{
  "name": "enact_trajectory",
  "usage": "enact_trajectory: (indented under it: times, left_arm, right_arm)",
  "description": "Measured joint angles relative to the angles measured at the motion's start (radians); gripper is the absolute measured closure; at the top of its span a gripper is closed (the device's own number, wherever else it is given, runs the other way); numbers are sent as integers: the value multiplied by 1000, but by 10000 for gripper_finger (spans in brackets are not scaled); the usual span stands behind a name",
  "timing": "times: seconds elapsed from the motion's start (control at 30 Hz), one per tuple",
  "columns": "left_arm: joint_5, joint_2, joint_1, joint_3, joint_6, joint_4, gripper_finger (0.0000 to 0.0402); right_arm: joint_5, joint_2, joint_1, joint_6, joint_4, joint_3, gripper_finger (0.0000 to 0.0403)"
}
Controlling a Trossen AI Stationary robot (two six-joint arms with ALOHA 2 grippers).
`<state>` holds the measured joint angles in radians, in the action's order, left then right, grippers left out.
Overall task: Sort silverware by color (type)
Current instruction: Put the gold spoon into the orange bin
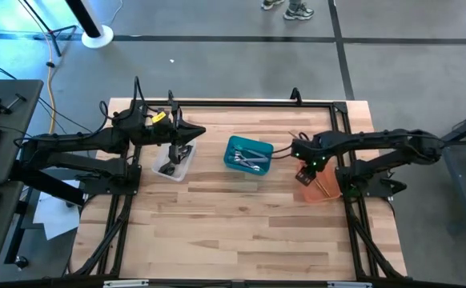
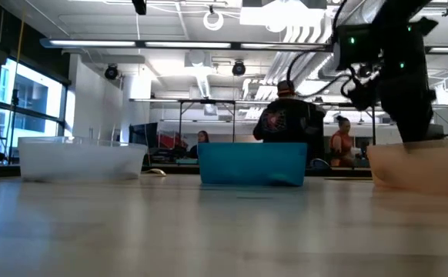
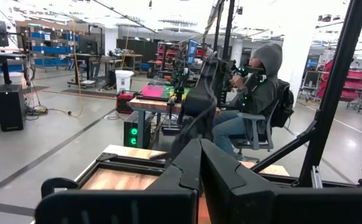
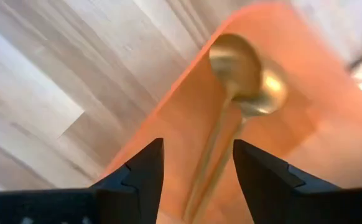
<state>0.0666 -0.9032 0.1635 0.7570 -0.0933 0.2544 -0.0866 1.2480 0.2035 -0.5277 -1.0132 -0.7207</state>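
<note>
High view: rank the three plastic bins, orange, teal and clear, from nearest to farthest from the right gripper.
1. Orange translucent plastic bin: directly under the right gripper, whose open fingers hang over the gold spoons in it.
2. Teal plastic bin: table centre, holding silver utensils.
3. Clear plastic bin: far side, under the left gripper.

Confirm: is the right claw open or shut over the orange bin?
Open. The right claw shows a clear gap between its fingers, with nothing gripped; the gold spoons lie loose in the orange bin beneath it.
</note>
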Motion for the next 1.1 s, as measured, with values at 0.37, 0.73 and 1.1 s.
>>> enact_trajectory:
  times: [0.37, 0.73, 1.1]
  left_arm:
    - [0, 0, 0, 0, 0, 0, 401]
    - [0, 0, 0, 0, -34, 0, 402]
    - [0, 0, 0, 0, -62, 1, 402]
  right_arm:
    - [197, -176, 0, 91, -232, -317, 226]
    - [283, -422, 0, 158, 372, -321, 226]
    - [-2, -335, -2, 528, 976, -187, 226]
